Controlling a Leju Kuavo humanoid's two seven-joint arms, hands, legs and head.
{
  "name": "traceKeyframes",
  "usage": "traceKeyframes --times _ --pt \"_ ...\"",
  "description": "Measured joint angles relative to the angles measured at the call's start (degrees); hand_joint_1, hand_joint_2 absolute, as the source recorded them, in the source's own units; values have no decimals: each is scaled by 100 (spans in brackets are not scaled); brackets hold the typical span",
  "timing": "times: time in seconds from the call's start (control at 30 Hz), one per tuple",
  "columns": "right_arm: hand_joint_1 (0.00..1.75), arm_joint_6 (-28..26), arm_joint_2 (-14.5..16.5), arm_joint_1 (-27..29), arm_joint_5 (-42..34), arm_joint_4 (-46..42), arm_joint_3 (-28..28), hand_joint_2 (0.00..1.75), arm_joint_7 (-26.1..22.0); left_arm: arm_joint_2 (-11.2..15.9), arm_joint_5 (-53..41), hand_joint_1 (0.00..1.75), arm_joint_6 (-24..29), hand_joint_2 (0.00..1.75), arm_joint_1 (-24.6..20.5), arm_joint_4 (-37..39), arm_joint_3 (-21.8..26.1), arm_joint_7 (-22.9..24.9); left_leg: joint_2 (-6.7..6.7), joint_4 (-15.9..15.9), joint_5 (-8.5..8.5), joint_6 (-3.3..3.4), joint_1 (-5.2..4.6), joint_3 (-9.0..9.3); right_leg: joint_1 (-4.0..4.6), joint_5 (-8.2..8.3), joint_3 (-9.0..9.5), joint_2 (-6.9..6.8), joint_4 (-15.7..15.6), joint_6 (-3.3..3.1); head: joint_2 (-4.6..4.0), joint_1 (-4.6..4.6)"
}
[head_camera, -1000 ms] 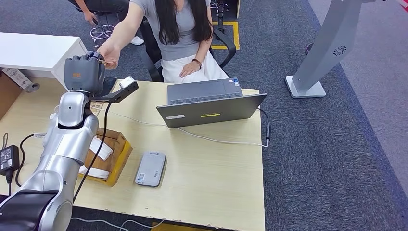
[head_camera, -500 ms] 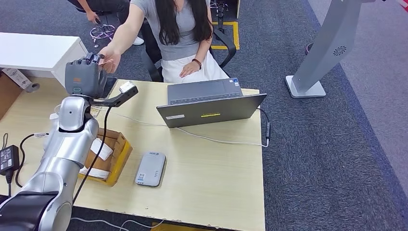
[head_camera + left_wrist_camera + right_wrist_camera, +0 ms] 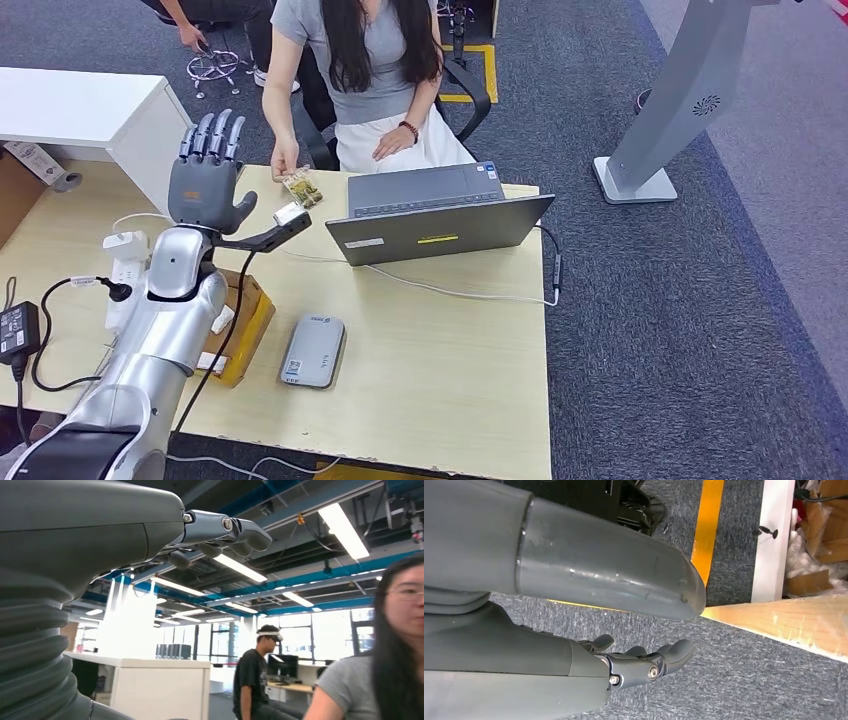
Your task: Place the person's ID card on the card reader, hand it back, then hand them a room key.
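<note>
My left hand [image 3: 207, 172] is raised over the table's far left part, palm flat and fingers straight, holding nothing. In the left wrist view its fingers [image 3: 226, 529] stretch out against the ceiling. The person's hand holds a patterned card [image 3: 302, 187] down at the table's far edge, just left of the laptop and a little right of my hand. The grey card reader [image 3: 313, 350] lies flat near the front edge. A brown cardboard box [image 3: 251, 322] with crumpled white wrappings stands left of it, partly behind my arm. My right hand [image 3: 644, 661] hangs beside the table, fingers loose, with nothing in it.
An open grey laptop [image 3: 440, 215] sits at the far middle, its cable trailing across the table [image 3: 450, 380]. A white power strip [image 3: 125, 262] and a black adapter [image 3: 17, 330] lie at the left. The seated person [image 3: 370, 70] faces me across the table.
My left hand, closed by the person's outstretched hand before, has opened with fingers straight. The person's arm has drawn back and now holds the card on the table by the laptop.
</note>
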Motion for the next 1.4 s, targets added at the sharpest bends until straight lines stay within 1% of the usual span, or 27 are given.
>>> traceKeyframes --times 0.1,0.23,0.3,0.4,0.5,0.6,0.73,0.8,1.03,1.2,1.3,1.4 --pt "0 -36 0 4 -48 3 -18 0 -43 -130 89 0 -191 175 386 -582 -180 -67 0 0 -2 1 -1 -1 -1 -1 0 0 -1 1 0 1" --pt "0 -56 0 16 -160 3 -112 0 -135 -160 212 0 -354 175 1195 -1813 -642 -130 0 0 -7 4 -2 -3 -2 -5 -1 -1 -2 4 0 0" --pt "0 -66 0 25 -213 3 -178 0 -192 -107 236 0 -335 175 1665 -2488 -911 -110 1 0 -13 7 -2 -5 -2 -9 -2 1 -2 5 0 0" --pt "0 -88 -1 35 -272 3 -280 0 -272 52 256 0 -251 175 2318 -3358 -1226 -76 4 -1 -20 8 -2 -5 -2 -15 -5 4 -2 5 0 -1" --pt "0 -107 -2 40 -286 3 -347 0 -298 193 266 0 -211 175 2754 -3903 -1380 -68 0 -1 -22 7 -1 -5 -2 -19 -6 -1 -3 6 0 0" --pt "0 -113 -2 40 -287 3 -396 0 -303 275 269 0 -191 175 2954 -4213 -1433 -65 -1 -1 -21 7 -1 -5 -1 -19 -4 -4 -2 5 0 0" --pt "0 -120 -2 40 -294 3 -430 0 -310 343 258 0 -168 175 3095 -4440 -1483 -78 0 -1 -18 7 -1 -4 -1 -17 1 -5 -1 6 0 1" --pt "0 -128 -2 41 -322 3 -452 0 -330 385 240 0 -124 175 3236 -4570 -1496 -114 1 -1 -19 7 -1 -1 -2 -17 4 -2 -1 6 0 1" --pt "0 -139 -22 61 -404 3 -595 0 -409 630 143 0 108 175 4222 -5087 -1583 -248 2 -1 -28 8 -2 -3 -2 -29 0 0 -3 11 0 0" --pt "0 -150 -47 55 -459 1 -698 0 -429 873 281 0 49 175 4831 -5240 -1587 -80 1 -3 -31 6 -1 -3 -2 -33 0 -2 -2 11 0 -1" --pt "0 -150 -63 50 -464 -1 -733 0 -430 1007 317 0 48 175 5063 -5295 -1587 -46 -1 -3 -31 6 -1 -2 -1 -33 1 -5 -2 10 0 0" --pt "0 -150 -74 49 -464 -1 -756 0 -432 1076 336 0 48 175 5176 -5342 -1587 -36 -1 -3 -30 6 -1 -2 -1 -33 3 -7 -2 11 0 1"
